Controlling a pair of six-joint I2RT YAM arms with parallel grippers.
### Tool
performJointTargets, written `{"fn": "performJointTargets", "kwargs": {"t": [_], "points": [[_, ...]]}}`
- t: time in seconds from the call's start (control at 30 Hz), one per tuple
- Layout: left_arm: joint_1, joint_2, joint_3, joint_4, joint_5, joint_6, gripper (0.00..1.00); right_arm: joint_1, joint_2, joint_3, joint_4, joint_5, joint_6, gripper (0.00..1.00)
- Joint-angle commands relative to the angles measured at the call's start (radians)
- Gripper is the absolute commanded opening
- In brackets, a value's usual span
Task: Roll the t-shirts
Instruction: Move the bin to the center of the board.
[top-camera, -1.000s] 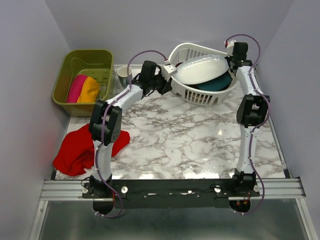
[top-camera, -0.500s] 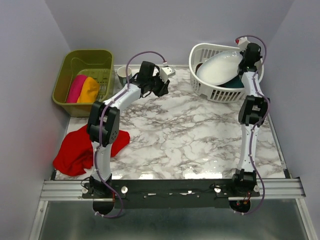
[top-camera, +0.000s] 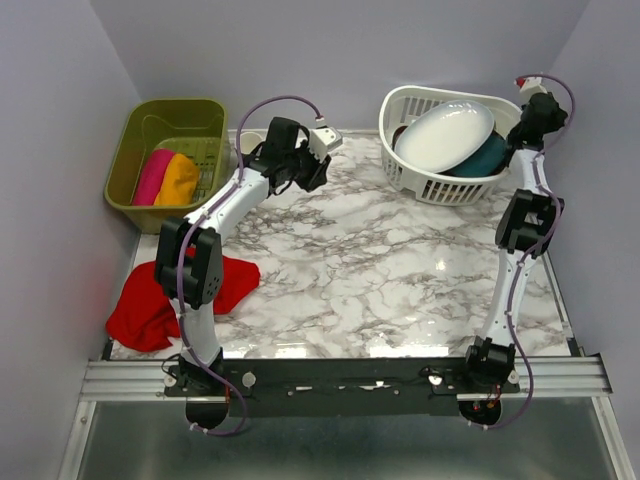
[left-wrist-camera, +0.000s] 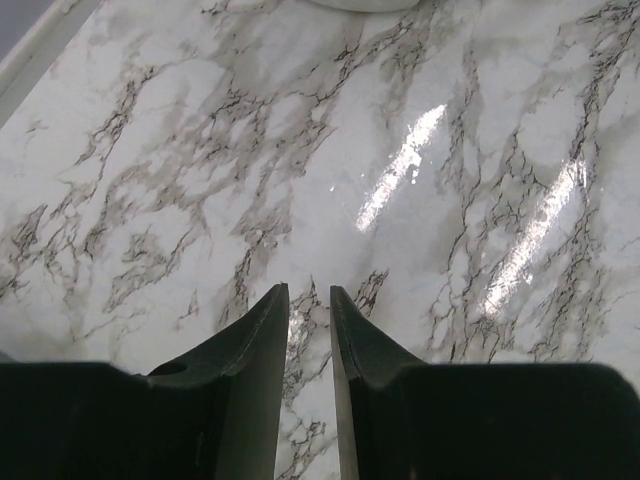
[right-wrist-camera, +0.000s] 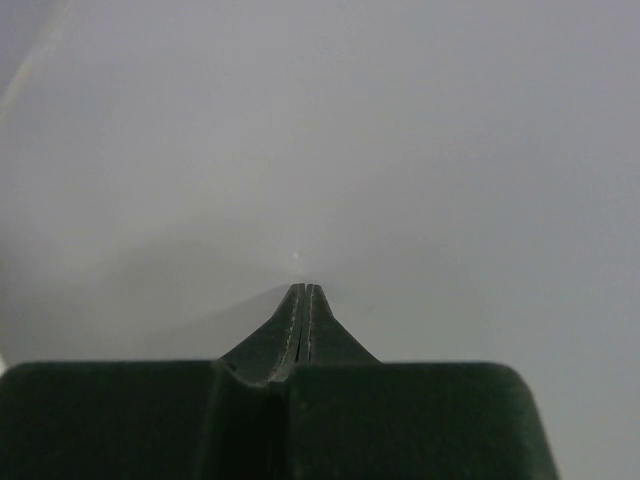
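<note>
Red t-shirt (top-camera: 140, 305) under left arm (top-camera: 195, 265); left pincer (left-wrist-camera: 310, 295) ajar, right pincer (right-wrist-camera: 303, 290) clenched beside basket (top-camera: 440, 188).

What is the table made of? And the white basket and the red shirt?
The table top looks like marble, white with grey veins and shiny, since lights glare off it; it could be a printed marble-look sheet. The white basket looks like hard moulded plastic, with slotted walls. The red t-shirt looks like soft matte cloth, lying crumpled in folds.
</note>
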Motion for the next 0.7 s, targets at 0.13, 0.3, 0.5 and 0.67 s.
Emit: {"fn": "performJointTargets", "kwargs": {"t": [0.13,0.3,0.5,0.67], "points": [[0.018,-0.058,-0.064,0.023,-0.035,-0.002,0.35,0.016,-0.28,0.018,-0.606,-0.127,0.468,0.05],[0.047,-0.086,-0.125,0.074,-0.028,-0.016,0.35,0.026,-0.357,-0.065,-0.738,-0.3,0.544,0.04],[0.075,-0.104,-0.177,0.105,-0.028,-0.044,0.36,0.029,-0.368,-0.103,-0.876,-0.545,0.558,0.01],[0.08,-0.115,-0.199,0.105,-0.038,-0.049,0.36,0.042,-0.338,-0.165,-0.907,-0.491,0.542,0.01]]}}
